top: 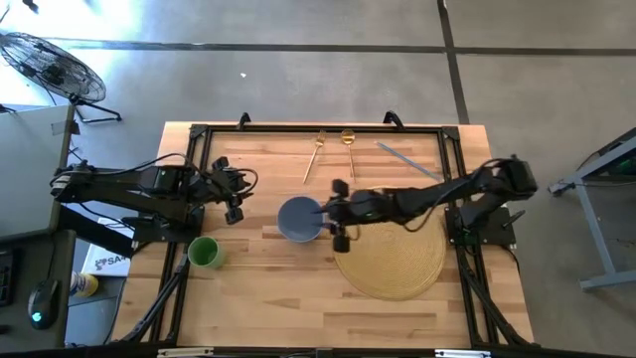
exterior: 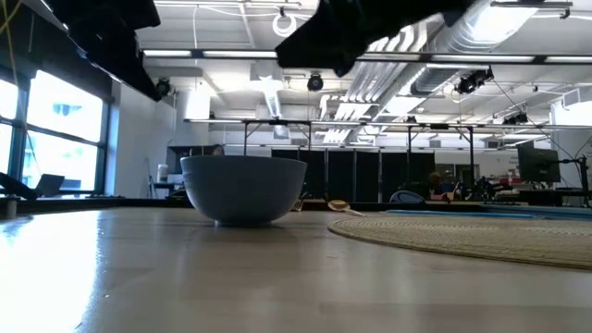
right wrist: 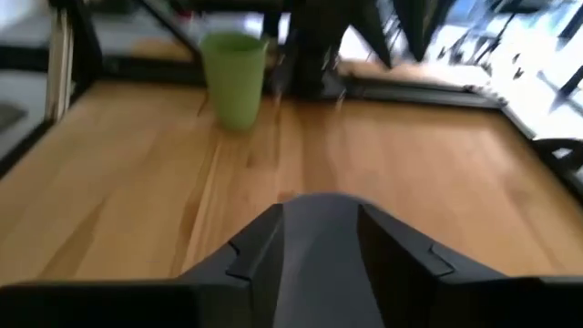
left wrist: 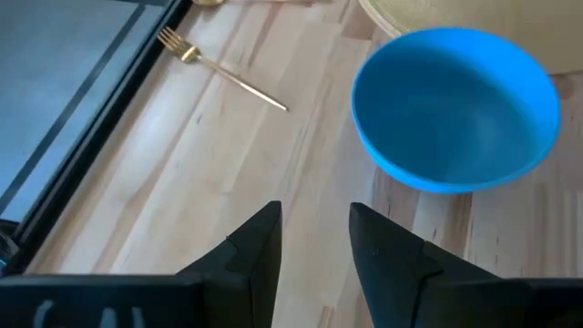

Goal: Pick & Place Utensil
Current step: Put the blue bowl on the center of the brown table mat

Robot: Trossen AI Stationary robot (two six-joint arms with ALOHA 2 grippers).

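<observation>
A gold fork (top: 316,155) and a gold spoon (top: 348,147) lie flat on the wooden table (top: 258,298) near its far edge, with a light blue knife (top: 405,160) to their right. A blue bowl (top: 296,220) stands at the table's middle. My right gripper (top: 323,211) hangs above the bowl's right rim, clear of it, open; in the right wrist view the bowl (right wrist: 319,251) shows blurred past the gripper (right wrist: 319,219). Left of the bowl my left gripper (left wrist: 314,219) is up off the table, open and with nothing in it; its view shows the fork (left wrist: 223,68) and the bowl (left wrist: 455,109).
A round woven placemat (top: 397,261) lies to the right of the bowl, partly under the right arm. A green cup (top: 204,251) stands near the table's left edge. A black frame (top: 452,179) runs along the table's far, left and right sides.
</observation>
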